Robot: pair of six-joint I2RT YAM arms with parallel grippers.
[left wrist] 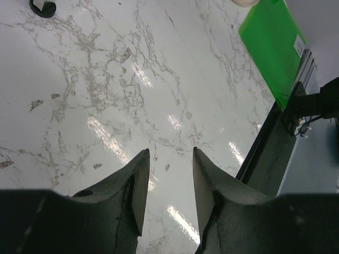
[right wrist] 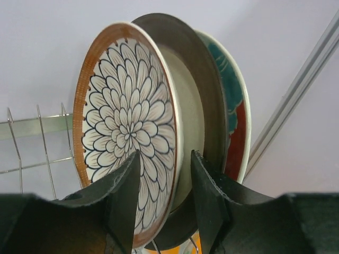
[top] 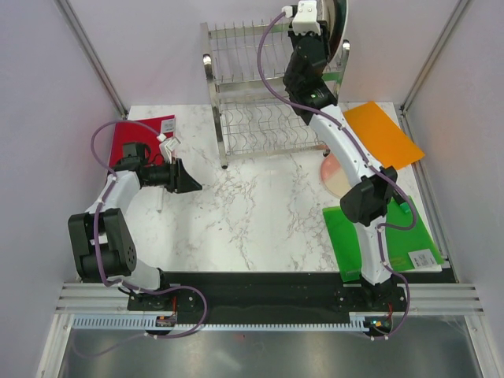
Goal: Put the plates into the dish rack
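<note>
pale lilac walls are closing in a white marble table [top: 260, 205], and the dish rack [top: 252, 79] is standing at its far edge. up at the right end of the rack's upper shelf the right gripper [right wrist: 164, 156] is reaching in with its fingers parted a little, and the rim of the brown plate with white petals [right wrist: 124, 127] is passing between them. a sliver of gap is showing on the left finger's side, and whether the other finger is touching the rim i cannot tell. that plate is standing on edge, with the silvery metal plate [right wrist: 204, 79] upright just behind it and the red plate with teal flower [right wrist: 235, 100] upright behind that, all three close together. down on the table the pink-and-cream plate [top: 331, 175] is lying flat, partly under the right arm, between an orange board [top: 383, 134] and a green board [top: 394, 236]. well apart on the left, the left gripper [left wrist: 170, 151] is hovering over bare marble, its fingers partly spread and gripping nothing, with a red board [top: 142, 132] lying just behind it.
</note>
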